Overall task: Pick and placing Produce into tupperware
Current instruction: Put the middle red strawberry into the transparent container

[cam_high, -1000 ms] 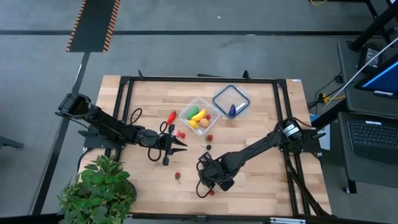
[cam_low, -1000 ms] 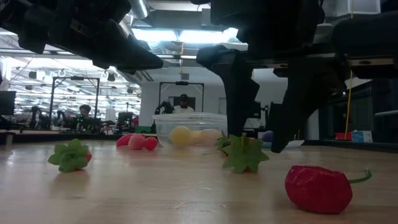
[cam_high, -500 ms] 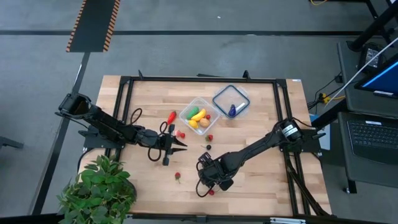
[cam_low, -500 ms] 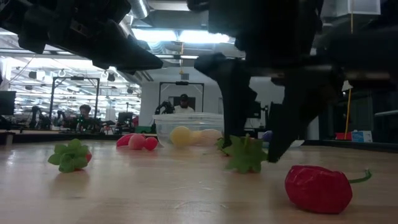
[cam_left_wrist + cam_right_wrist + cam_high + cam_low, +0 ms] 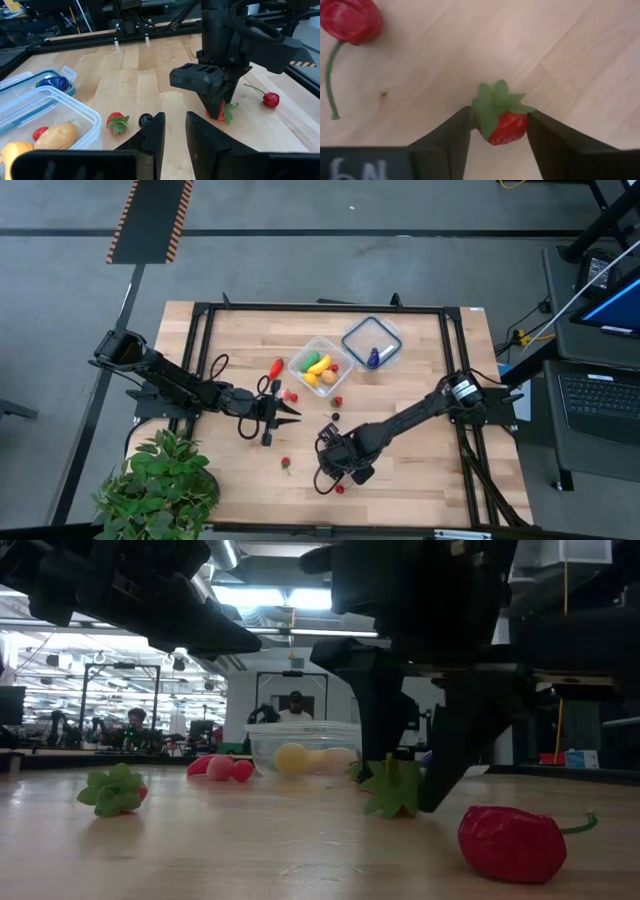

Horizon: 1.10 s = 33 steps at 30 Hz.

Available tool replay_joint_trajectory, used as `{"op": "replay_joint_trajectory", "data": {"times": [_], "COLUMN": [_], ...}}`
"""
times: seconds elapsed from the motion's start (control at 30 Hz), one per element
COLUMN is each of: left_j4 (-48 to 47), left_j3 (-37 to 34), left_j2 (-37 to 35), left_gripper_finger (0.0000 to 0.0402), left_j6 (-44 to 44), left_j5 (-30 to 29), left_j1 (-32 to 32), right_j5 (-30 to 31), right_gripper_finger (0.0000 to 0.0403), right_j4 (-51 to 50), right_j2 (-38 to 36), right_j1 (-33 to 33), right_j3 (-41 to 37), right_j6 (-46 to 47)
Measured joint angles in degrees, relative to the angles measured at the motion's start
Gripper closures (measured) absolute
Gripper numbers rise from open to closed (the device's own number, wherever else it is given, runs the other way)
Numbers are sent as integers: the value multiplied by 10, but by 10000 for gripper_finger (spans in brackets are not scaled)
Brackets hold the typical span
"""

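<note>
My right gripper [image 5: 500,116] stands near the table's near edge [image 5: 335,458], pointing down, closing on a red strawberry with a green leafy cap [image 5: 506,128]. A red cherry with a stem [image 5: 351,20] lies beside it. My left gripper [image 5: 290,413] hovers open and empty left of the table's middle. The clear tupperware [image 5: 320,365] sits toward the far side with yellow, green and tan produce in it. More strawberries [image 5: 292,393] [image 5: 337,401], a dark berry [image 5: 335,416] and a red pepper [image 5: 275,368] lie loose on the wood. My right gripper has the strawberry between its two fingers, from above and pointing down. One finger [image 5: 452,132] is against the leafy cap [image 5: 480,107] and the other [image 5: 550,137] against the red side [image 5: 520,125]. The strawberry still rests on the table [image 5: 393,792], at the fingers' free ends.
The clear lid with the greyish-blue rim [image 5: 347,337] lies right of the tub with a blue-purple piece [image 5: 373,357] on it. Another strawberry [image 5: 287,464] lies near the front. A potted plant [image 5: 160,485] fills the near left corner. Bare wood lies to the right.
My right gripper has come down a little over the strawberry, and its fingers have drawn in from well apart until they meet the fruit's sides. The strawberry stays where it was on the table.
</note>
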Motion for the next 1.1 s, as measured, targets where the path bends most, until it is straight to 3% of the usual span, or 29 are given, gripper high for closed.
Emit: {"op": "replay_joint_trajectory", "data": {"times": [0.13, 0.7, 1.1], "left_j4": [0, 0, -13], "left_j3": [0, 0, 0], "left_j2": [0, 0, 0], "left_gripper_finger": [324, 351, 368], "left_j6": [0, 1, 2], "left_j5": [0, 0, 0], "left_j1": [0, 0, 0], "right_j5": [0, -1, -17], "right_gripper_finger": [266, 267, 267], "right_j4": [0, -30, -38], "right_j2": [0, -5, -95], "right_j1": [-6, -38, -61], "right_j3": [0, 5, 7], "right_j6": [0, 44, 92]}}
